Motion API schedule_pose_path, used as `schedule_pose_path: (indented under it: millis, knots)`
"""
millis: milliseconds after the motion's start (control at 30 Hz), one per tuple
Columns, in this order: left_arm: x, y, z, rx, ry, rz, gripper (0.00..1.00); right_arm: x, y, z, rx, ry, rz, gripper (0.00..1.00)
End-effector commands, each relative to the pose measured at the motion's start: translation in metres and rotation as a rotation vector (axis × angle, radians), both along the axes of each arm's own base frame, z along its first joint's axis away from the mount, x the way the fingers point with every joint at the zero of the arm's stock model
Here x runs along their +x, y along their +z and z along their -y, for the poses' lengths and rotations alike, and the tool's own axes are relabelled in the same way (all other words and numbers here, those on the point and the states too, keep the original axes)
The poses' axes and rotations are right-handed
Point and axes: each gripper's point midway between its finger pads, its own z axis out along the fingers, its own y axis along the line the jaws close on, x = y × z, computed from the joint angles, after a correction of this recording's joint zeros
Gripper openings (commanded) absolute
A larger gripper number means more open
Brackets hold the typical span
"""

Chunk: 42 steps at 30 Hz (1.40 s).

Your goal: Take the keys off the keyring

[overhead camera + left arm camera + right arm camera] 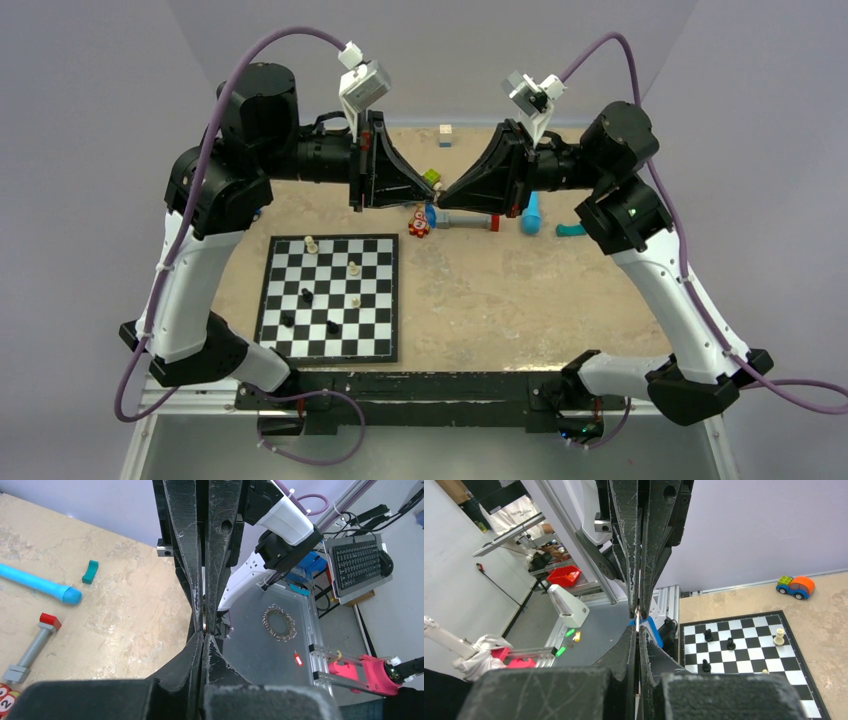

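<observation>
My two grippers meet tip to tip in the air above the back middle of the table. The left gripper point(431, 193) is shut, with a thin glint of metal point(204, 625) at its tips point(205, 634). The right gripper point(444, 195) is shut on a thin silvery metal sliver point(638, 622), seemingly a key seen edge on, running between its tips point(638, 629). The keyring's blue tag point(651, 631) hangs just beyond them by the left gripper's tips, and it shows as a blue spot in the top view point(430, 213). The ring itself is mostly hidden.
A chessboard point(330, 340) with several pieces lies at the front left. Under the grippers are a red toy point(419, 224), a grey bar with a red end point(465, 222), a light-blue cylinder point(531, 213) and a teal piece point(570, 230). A green block point(432, 177) and a small cube point(445, 135) lie farther back.
</observation>
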Motion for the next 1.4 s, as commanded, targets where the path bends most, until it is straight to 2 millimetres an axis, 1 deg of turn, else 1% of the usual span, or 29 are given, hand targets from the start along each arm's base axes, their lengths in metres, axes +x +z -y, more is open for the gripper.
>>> schedule_pose_path:
  millis: [0, 233, 300, 367, 467, 833, 933, 1167, 1367]
  knots:
    - [-0.001, 0.009, 0.001, -0.033, -0.005, 0.031, 0.00, -0.006, 0.012, 0.003, 0.029, 0.000, 0.050, 0.00]
    - [0.001, 0.008, 0.003, -0.051, 0.002, 0.016, 0.00, -0.002, 0.017, 0.001, 0.049, -0.014, 0.053, 0.00]
    - [0.002, 0.009, 0.003, -0.064, 0.014, 0.014, 0.00, -0.001, 0.022, 0.001, 0.076, -0.015, 0.050, 0.00]
    - [0.004, 0.012, 0.003, -0.078, 0.028, 0.018, 0.00, -0.004, 0.031, 0.001, 0.122, -0.004, 0.055, 0.00]
    - [0.005, 0.017, 0.004, -0.093, 0.035, 0.021, 0.00, -0.003, 0.038, 0.001, 0.154, -0.004, 0.042, 0.00]
    - [0.007, 0.022, 0.002, -0.108, 0.059, 0.035, 0.00, 0.001, 0.048, -0.002, 0.187, -0.014, 0.058, 0.00]
    - [0.010, 0.024, 0.002, -0.113, 0.076, 0.039, 0.00, 0.001, 0.053, -0.003, 0.211, -0.019, 0.067, 0.00]
    - [0.020, 0.035, 0.002, -0.150, 0.133, 0.054, 0.00, 0.008, 0.069, -0.003, 0.269, -0.057, 0.098, 0.00]
    - [0.025, 0.047, 0.004, -0.197, 0.150, 0.059, 0.00, 0.008, 0.080, -0.006, 0.327, -0.026, 0.094, 0.00]
